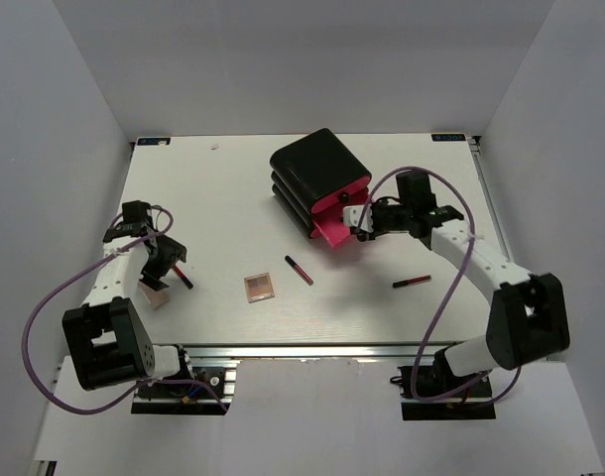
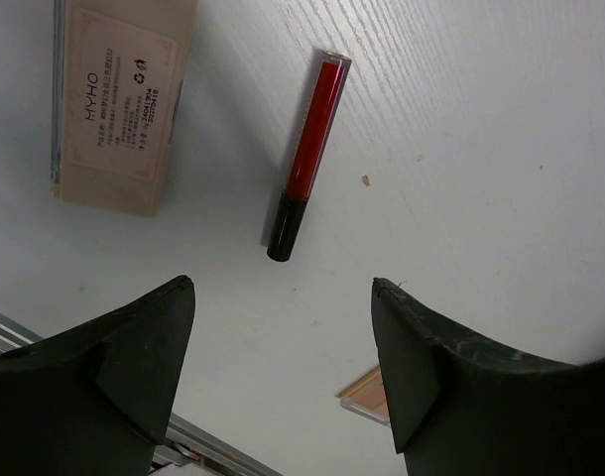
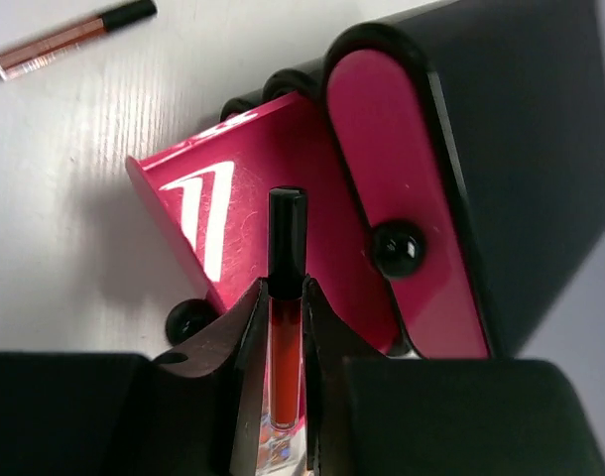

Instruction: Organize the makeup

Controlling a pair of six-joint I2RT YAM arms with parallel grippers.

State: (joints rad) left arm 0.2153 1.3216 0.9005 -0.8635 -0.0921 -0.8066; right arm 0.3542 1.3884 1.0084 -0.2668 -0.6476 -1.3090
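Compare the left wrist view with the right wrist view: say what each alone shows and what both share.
Only the left wrist view: the open left gripper near a red-and-black stick lying on the white table, a tan labelled box and a palette corner. Only the right wrist view: the right gripper shut on a red stick with a black cap, over the open pink drawer of the black box, plus a brown stick lying beyond. Both: the white table.

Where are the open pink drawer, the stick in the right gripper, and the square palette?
open pink drawer [image 3: 283,149], right wrist view, on its inner floor.
stick [image 3: 286,332], right wrist view, on its red body.
square palette [image 1: 259,288], top view, on the centre of its top face.
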